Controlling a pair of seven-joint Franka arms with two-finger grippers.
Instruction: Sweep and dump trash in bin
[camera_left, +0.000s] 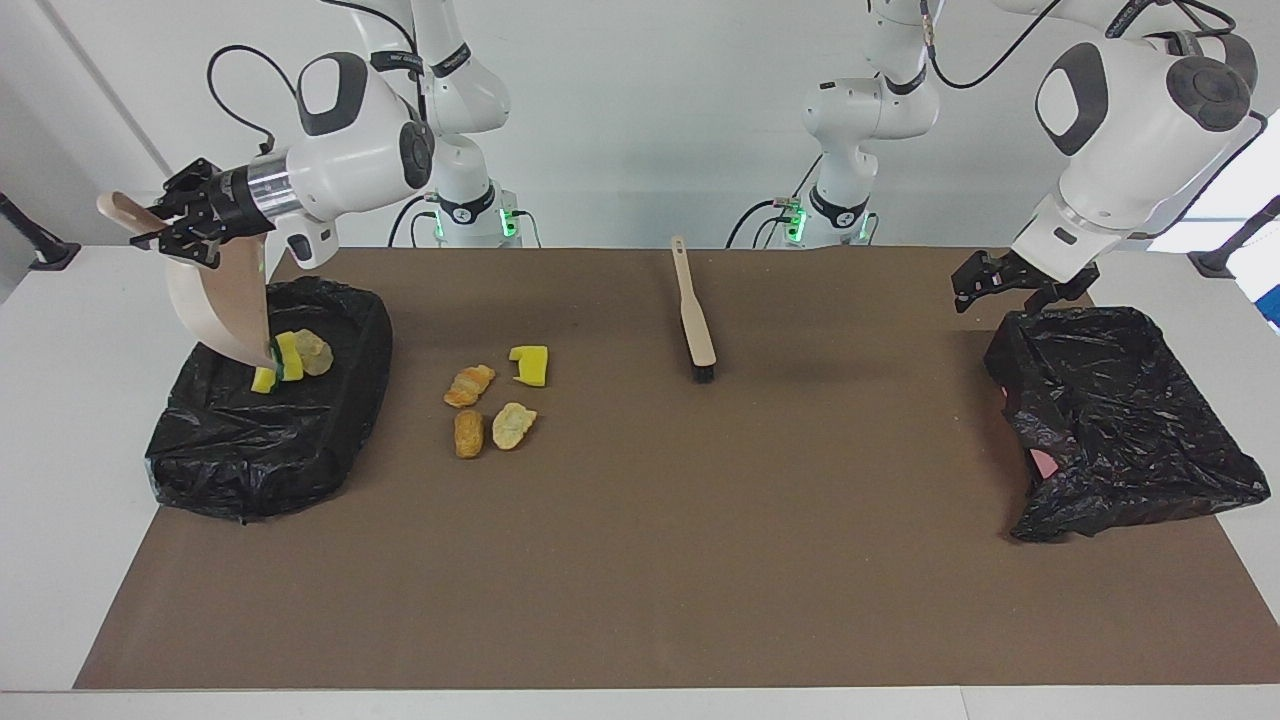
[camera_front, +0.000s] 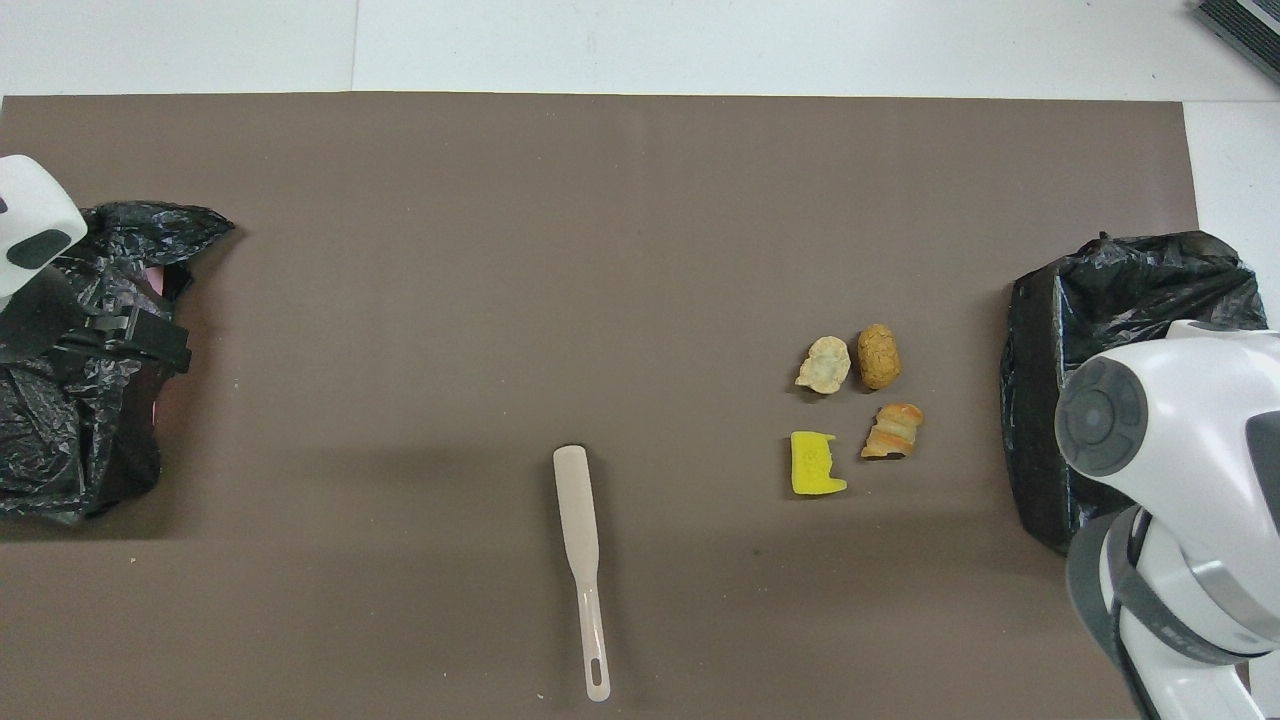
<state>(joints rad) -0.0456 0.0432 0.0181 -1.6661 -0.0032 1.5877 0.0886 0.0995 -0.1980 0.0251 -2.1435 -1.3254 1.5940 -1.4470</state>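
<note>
Four scraps (camera_left: 495, 400) lie clustered on the mat: one yellow, one beige, two orange-brown. Three more (camera_left: 290, 360), yellow and beige, sit in the bin (camera_left: 270, 440).
</note>
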